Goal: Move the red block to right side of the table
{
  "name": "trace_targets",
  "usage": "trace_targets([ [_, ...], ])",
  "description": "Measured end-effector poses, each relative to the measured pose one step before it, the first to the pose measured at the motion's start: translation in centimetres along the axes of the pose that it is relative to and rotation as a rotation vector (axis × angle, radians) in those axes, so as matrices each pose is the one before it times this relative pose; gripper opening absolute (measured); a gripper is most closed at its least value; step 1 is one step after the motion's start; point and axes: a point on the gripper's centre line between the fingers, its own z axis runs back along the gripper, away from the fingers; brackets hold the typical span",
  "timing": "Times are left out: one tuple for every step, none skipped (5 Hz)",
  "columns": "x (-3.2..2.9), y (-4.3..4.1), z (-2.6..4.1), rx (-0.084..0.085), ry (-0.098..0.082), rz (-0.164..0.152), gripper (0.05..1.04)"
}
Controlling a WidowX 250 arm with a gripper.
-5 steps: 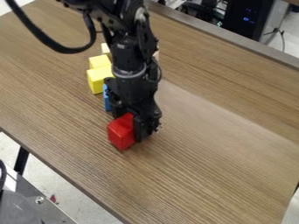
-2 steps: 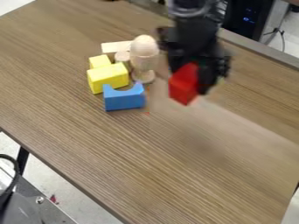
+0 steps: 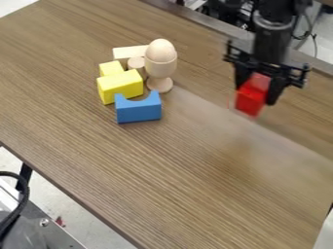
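At the upper right, my gripper (image 3: 260,91) hangs over the wooden table (image 3: 175,180), shut on the red block (image 3: 251,96). One dark finger shows on each side of the block, and the block's lower part sticks out below them. Whether the block touches the table or hangs above it, I cannot tell.
Left of the gripper stand a blue arched block (image 3: 138,110), yellow blocks (image 3: 121,86), a cream block (image 3: 129,51), a small round wooden piece (image 3: 136,63) and a wooden egg in a cup (image 3: 160,62). The table's raised far edge (image 3: 214,26) runs behind.
The gripper has carried the red block up and to the right, away from the blue block. The blue block and egg cup, earlier behind the arm, are now uncovered.
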Motion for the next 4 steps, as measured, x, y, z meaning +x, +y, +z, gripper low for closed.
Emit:
trace_targets([
  [1.59,-0.398,-2.349,0.0056,0.0271,0.0311,0.599],
  [0.231,-0.039,-1.342,-0.0308,0.0364,-0.0834,0.599],
  [-1.096,0.252,-1.087,-0.0029,-0.006,-0.054,0.684],
  [-0.557,0.137,0.072,0.0192,-0.0142,-0.0002,0.96],
])
